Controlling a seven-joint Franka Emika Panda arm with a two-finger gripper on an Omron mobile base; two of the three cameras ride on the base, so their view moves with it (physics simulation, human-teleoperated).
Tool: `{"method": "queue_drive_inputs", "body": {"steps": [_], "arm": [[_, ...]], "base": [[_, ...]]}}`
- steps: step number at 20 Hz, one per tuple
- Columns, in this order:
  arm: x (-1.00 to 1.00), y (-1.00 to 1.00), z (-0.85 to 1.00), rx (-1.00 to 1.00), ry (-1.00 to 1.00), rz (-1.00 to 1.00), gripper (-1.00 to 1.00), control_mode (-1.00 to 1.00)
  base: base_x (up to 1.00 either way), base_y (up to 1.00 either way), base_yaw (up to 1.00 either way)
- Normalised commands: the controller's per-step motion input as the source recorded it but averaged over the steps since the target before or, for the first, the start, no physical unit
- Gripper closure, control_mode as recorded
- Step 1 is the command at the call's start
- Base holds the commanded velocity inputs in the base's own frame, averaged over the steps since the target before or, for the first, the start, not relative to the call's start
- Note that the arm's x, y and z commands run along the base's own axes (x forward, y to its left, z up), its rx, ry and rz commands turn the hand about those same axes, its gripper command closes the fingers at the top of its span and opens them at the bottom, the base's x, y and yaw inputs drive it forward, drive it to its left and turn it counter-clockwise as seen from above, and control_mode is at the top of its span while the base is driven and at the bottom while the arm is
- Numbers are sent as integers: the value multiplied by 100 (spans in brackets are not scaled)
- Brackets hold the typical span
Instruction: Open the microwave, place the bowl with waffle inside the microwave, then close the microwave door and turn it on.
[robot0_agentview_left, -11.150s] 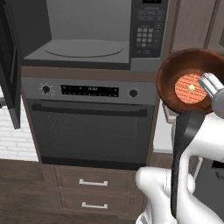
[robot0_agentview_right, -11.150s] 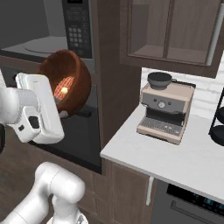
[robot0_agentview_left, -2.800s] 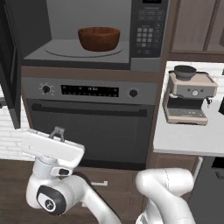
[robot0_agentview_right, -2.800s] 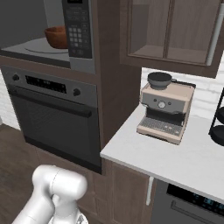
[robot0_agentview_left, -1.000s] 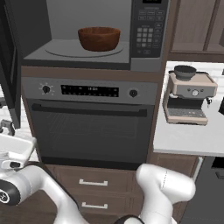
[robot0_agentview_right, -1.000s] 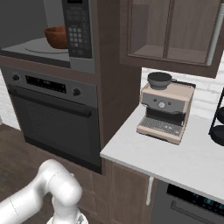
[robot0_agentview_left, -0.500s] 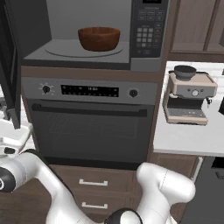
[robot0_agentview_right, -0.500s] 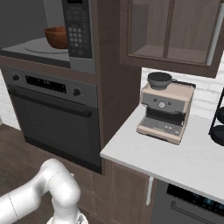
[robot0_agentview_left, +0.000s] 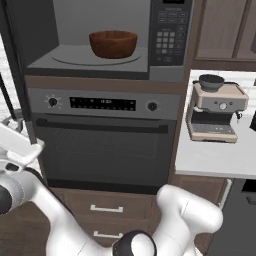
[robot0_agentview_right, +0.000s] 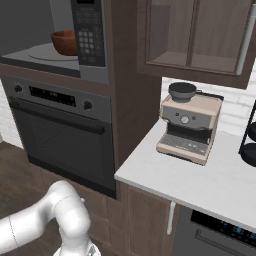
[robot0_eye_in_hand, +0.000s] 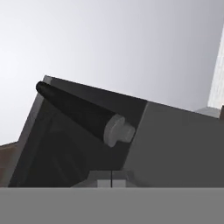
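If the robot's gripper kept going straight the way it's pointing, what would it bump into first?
Probably the microwave door: the shut gripper points at its dark frame just below the bar handle. Depth is hard to judge.

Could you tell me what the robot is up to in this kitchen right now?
The bowl already sits on the turntable inside the microwave, whose door hangs open at the left edge. The arm has swung low to the left, outside that door, and its gripper is shut and empty, pointing at a dark bar handle. Closing the door and switching the microwave on are not yet done.
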Motion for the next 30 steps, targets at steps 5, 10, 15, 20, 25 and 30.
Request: {"method": "queue_drive_inputs", "body": {"steps": [5,10,15,20,25,30], "arm": [[-17,-83,60,32,0,0,100,-100],[-6,-99,51,40,5,0,100,-100],[0,-100,33,45,19,0,100,-100],[0,-100,29,46,20,0,100,-100],[4,-100,17,46,15,3,100,-100],[31,-100,0,45,0,7,100,-100]], "base": [[0,0,0],[0,0,0],[0,0,0],[0,0,0],[0,0,0],[0,0,0]]}}
